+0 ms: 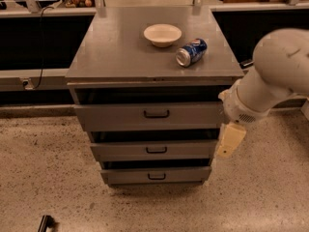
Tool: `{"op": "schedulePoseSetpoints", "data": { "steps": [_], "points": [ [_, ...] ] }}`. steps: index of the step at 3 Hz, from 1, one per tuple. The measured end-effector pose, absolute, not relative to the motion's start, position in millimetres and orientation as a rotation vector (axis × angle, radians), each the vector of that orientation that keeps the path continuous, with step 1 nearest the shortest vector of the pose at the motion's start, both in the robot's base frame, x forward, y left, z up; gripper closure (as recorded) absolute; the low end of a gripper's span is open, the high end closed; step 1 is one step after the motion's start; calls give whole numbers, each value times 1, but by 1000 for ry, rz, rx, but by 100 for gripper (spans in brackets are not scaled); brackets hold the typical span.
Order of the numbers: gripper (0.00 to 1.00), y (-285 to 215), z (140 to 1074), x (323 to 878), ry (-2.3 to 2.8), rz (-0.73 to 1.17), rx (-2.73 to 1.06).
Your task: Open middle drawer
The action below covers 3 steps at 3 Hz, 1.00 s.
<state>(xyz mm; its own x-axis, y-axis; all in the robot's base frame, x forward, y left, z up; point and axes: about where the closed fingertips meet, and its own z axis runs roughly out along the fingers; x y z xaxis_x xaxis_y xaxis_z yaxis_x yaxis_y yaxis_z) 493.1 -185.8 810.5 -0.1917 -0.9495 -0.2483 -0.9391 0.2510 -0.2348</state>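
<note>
Middle drawer (120, 152): second of three in bench (106, 52) front. Looks shut. Small black handle (156, 150) in its middle, nothing touching it. Bowl (162, 35) on top near back edge, can (191, 52) on its side toward right edge. Hand (230, 140) hangs just off front right corner, level with middle drawer, holding nothing. Hand open. Job looks not begun: reach handle, grab, pull out.

Dark gap above middle drawer (125, 152) front. White arm (270, 76) hangs tool (231, 140) just right of middle drawer's right end; contact unclear. On table (116, 47) top, above middle drawer: bowl (162, 35), blue can (191, 52).
</note>
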Motion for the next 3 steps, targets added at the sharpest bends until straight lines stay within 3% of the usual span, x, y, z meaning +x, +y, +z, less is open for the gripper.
{"op": "schedulePoseSetpoints", "data": {
  "steps": [1,2,3],
  "points": [
    [0,-191,757,493,2138,97,-1601],
    [0,-209,758,490,2089,106,-1489],
    [0,-185,706,492,2067,71,-1611]
  ]
}}
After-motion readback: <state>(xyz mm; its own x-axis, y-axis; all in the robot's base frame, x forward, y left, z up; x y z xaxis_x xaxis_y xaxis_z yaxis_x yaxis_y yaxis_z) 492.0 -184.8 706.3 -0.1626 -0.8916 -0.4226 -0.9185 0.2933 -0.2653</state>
